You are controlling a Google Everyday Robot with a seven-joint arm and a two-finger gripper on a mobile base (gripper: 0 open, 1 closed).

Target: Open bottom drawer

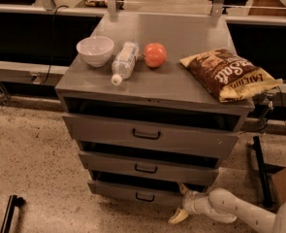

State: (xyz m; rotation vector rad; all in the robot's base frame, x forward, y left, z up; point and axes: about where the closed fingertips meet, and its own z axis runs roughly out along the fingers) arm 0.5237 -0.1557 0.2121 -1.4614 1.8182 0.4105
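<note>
To finish this pull well, I judge the force should run straight out and level; the small black loop handle [145,197] sits left of the white two-finger gripper [179,203], which hangs low at the drawer's right end, fingers spread, the upper one by the front's right corner; contact I cannot tell; an off-centre pull may skew the drawer. The bottom drawer [116,190], lowest in the grey metal cabinet [84,89], shows a shallow grey front just above the floor, with a dark gap above it; seemingly partly out.
</note>
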